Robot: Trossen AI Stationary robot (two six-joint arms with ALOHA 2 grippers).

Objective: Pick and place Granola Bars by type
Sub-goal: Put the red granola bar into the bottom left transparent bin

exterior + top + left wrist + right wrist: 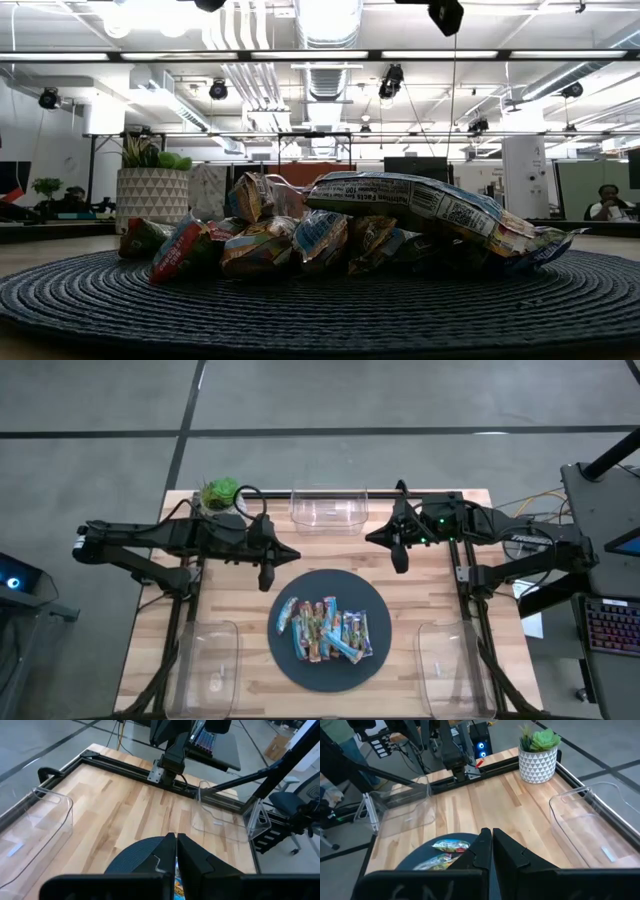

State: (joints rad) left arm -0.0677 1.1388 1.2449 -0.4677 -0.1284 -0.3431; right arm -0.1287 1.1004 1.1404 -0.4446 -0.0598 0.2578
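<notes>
Several granola bars (323,630) in shiny blue, green and red-brown wrappers lie in a loose pile on the dark round mat (372,600) at the table's middle near side. The low view shows the pile (330,235) resting on the mat (320,305), some bars leaning on others. My left gripper (266,580) hangs shut above the table just past the mat's far left rim. My right gripper (400,563) hangs shut past the mat's far right rim. Both are clear of the bars. In the wrist views the shut fingers (176,847) (491,842) point toward the mat.
Three clear plastic bins stand on the wooden table: one at the far middle (328,508), one at the near left (205,665), one at the near right (452,660). A potted green plant (218,493) sits at the far left corner. Bare wood lies between mat and bins.
</notes>
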